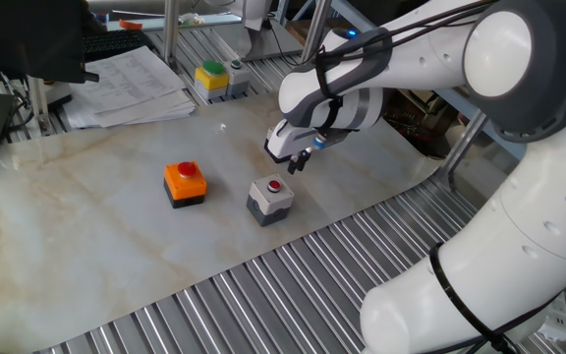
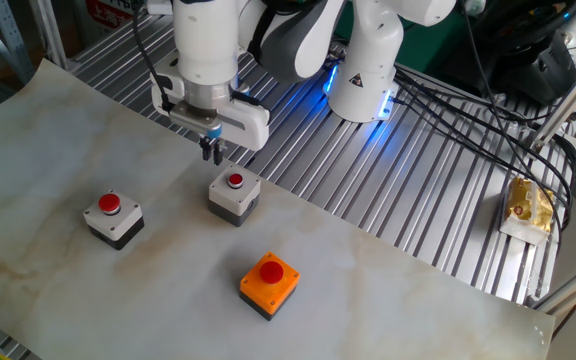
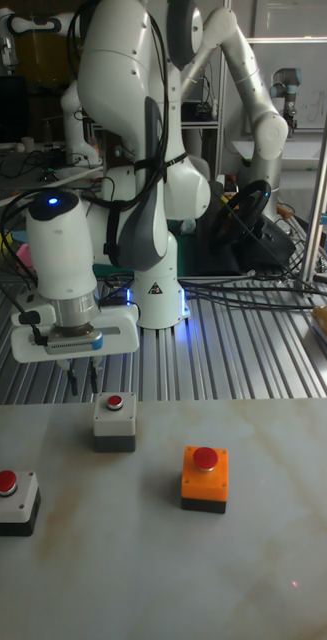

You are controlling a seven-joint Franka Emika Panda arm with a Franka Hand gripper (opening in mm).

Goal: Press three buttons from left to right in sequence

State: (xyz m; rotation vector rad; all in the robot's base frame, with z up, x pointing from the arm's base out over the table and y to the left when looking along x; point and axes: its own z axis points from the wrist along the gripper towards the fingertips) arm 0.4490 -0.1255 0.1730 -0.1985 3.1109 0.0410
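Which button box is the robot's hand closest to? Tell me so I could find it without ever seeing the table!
Look at the marble table and find the gripper hanging over its far side. Just beside it sits the grey box, the middle one of three red-button boxes. The orange box is bright and the white-topped box has a black base; this one has a pale top and a dark grey base.

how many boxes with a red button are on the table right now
3. The orange box sits nearest the camera in the other fixed view, the grey box just below the gripper, and the white-topped box furthest left there. None seem hidden.
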